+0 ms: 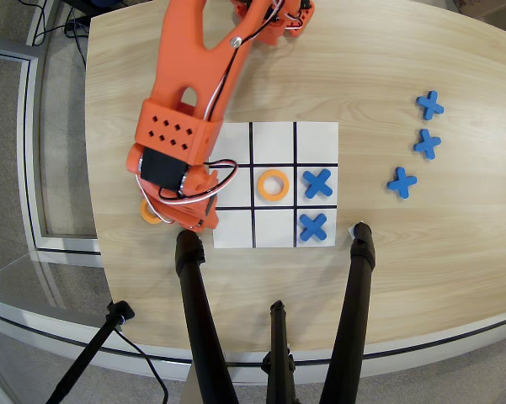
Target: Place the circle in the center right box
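The orange arm reaches down from the top, and its gripper [181, 220] hangs over the left edge of the white nine-cell board [274, 139]. One orange ring [149, 210] lies on the table just left of the board, half hidden under the gripper. I cannot tell whether the jaws are around it. Another orange ring [273, 185] lies in the board's very middle cell. The middle row's left cell [244, 189] is partly covered by the gripper and its wires. The middle row's right cell holds a blue cross [317, 183]. Any other rings are hidden.
A second blue cross [313, 225] sits in the bottom right cell. Three blue crosses [427, 143] lie loose on the table at the right. Black tripod legs [194, 311] [358, 286] stand at the table's near edge, just below the board.
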